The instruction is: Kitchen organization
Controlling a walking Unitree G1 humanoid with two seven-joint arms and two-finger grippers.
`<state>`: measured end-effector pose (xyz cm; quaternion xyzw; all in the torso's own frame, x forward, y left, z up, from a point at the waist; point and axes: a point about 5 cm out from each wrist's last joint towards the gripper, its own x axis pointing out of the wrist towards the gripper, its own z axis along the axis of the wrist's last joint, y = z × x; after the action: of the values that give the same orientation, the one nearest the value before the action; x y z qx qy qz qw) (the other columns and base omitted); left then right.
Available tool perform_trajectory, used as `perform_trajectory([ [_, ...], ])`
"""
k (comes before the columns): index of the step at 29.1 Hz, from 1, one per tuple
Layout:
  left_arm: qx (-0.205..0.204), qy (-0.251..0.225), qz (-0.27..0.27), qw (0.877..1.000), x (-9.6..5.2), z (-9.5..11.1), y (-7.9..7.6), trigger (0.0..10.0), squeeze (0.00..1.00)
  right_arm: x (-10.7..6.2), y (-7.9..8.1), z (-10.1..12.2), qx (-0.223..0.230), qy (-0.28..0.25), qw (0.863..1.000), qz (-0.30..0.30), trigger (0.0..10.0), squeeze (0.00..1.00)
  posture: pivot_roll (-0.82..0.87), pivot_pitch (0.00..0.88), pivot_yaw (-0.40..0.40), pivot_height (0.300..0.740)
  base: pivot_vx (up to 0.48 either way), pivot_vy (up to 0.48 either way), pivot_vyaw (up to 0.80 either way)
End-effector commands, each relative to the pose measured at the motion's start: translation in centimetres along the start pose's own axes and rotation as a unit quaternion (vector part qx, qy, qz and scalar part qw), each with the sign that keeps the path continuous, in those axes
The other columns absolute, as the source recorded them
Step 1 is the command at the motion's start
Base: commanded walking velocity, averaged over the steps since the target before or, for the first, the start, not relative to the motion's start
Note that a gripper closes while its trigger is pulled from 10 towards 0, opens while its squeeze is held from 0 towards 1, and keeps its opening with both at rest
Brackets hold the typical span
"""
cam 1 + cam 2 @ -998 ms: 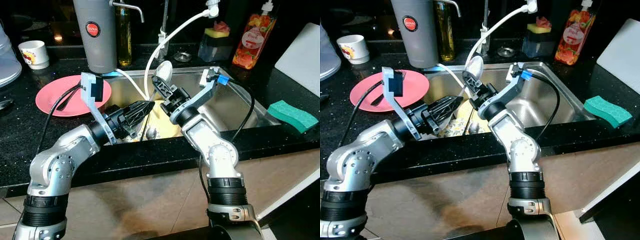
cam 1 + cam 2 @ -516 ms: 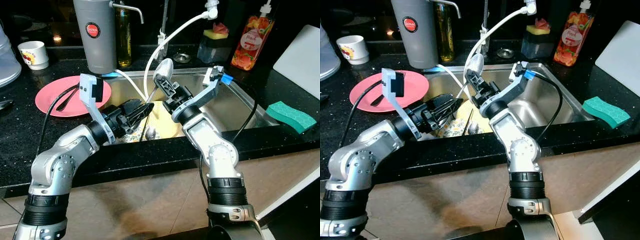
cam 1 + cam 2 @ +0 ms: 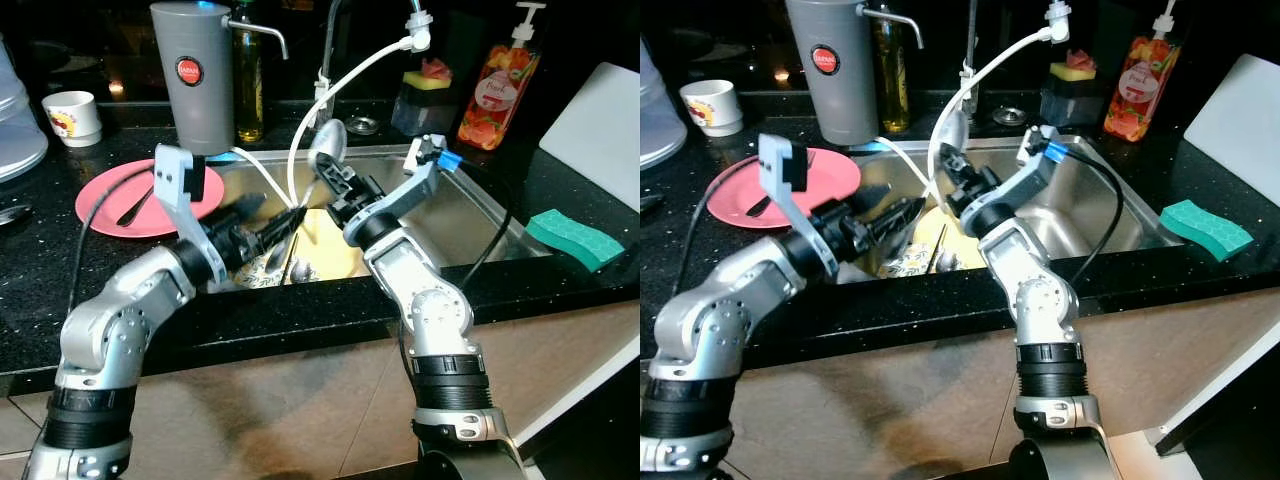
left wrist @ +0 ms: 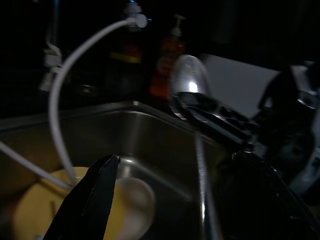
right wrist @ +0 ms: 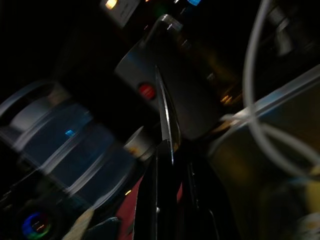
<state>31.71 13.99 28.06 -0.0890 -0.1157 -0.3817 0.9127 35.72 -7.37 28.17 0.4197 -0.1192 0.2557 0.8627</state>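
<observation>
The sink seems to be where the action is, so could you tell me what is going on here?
The robot stands at the sink. Its right claw is shut on a large metal spoon, holding it bowl-up above the basin. The left claw reaches in from the other side, fingers pointing toward the spoon's handle, over a yellow dish lying in the basin. A pink plate with cutlery sits on the counter to the left.

Both silver arms are bent inward, left gripper [image 3: 285, 222] held with fingers parted, right gripper [image 3: 330, 172] angled upward, fingers clamped on something.
</observation>
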Motion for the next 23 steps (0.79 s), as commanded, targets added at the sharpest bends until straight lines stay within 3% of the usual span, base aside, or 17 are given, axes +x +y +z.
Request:
perform_trajectory([
  [1,0.022,0.012,0.028,0.999,0.1,0.0,0.7,10.0,0.0,0.0,-0.8,0.6,-0.019,-0.024,0.999,-0.023,0.0,0.0,0.05,0.06,-0.037,0.74,0.0,0.0,0.0],
  [2,0.022,0.012,0.028,0.999,0.1,0.0,0.7,10.0,0.0,0.0,-0.8,0.6,-0.019,-0.024,0.999,-0.023,0.0,0.0,0.05,0.06,-0.037,0.74,0.0,0.0,0.0],
  [4,0.044,0.023,0.058,0.997,-0.2,-0.1,1.4,10.0,0.0,0.0,-1.8,1.4,-0.066,-0.044,0.996,-0.042,0.0,0.0,0.05,0.064,-0.039,0.74,0.0,0.0,0.0],
  [8,0.05,0.028,0.07,0.996,-0.7,-0.5,1.7,10.0,0.0,0.1,-2.8,1.7,-0.115,-0.048,0.991,-0.052,0.0,0.0,0.04,0.067,-0.036,0.74,0.0,0.0,0.0],
  [11,0.077,0.048,0.078,0.993,-0.8,-1.0,1.9,10.0,0.0,0.3,-3.3,1.1,-0.148,-0.035,0.987,-0.05,0.0,0.0,0.04,0.068,-0.037,0.74,0.0,0.0,0.0],
  [14,0.1,0.08,0.047,0.991,-0.6,-2.1,1.3,10.0,0.0,0.6,-3.7,-0.7,-0.185,-0.002,0.982,-0.039,0.0,0.0,0.04,0.067,-0.039,0.74,0.0,0.0,0.0],
  [15,0.105,0.088,0.029,0.99,-0.4,-2.4,0.8,10.0,0.0,0.6,-3.7,-1.5,-0.198,0.011,0.98,-0.033,1.8,0.0,0.04,0.067,-0.039,0.74,0.0,0.0,0.0],
  [16,0.108,0.091,0.017,0.99,-0.3,-2.6,0.5,10.0,0.0,0.7,-3.6,-2.0,-0.206,0.018,0.978,-0.028,1.8,0.0,0.04,0.067,-0.039,0.74,0.0,0.0,0.0],
  [17,0.114,0.099,0.008,0.989,-0.3,-2.9,0.3,10.0,0.0,0.6,-3.5,-2.5,-0.212,0.025,0.977,-0.023,7.5,0.0,0.04,0.067,-0.039,0.74,0.0,0.0,0.0],
  [18,0.128,0.114,0.002,0.985,-0.2,-3.4,0.1,10.0,0.0,0.7,-3.4,-3.0,-0.217,0.032,0.975,-0.017,10.0,0.0,0.04,0.066,-0.041,0.74,0.0,0.0,0.0],
  [23,0.148,0.139,0.004,0.979,-0.3,-4.2,0.3,10.0,0.0,0.6,-3.4,-3.8,-0.223,0.042,0.974,-0.014,10.0,0.0,0.04,0.066,-0.041,0.74,0.0,0.0,0.0],
])
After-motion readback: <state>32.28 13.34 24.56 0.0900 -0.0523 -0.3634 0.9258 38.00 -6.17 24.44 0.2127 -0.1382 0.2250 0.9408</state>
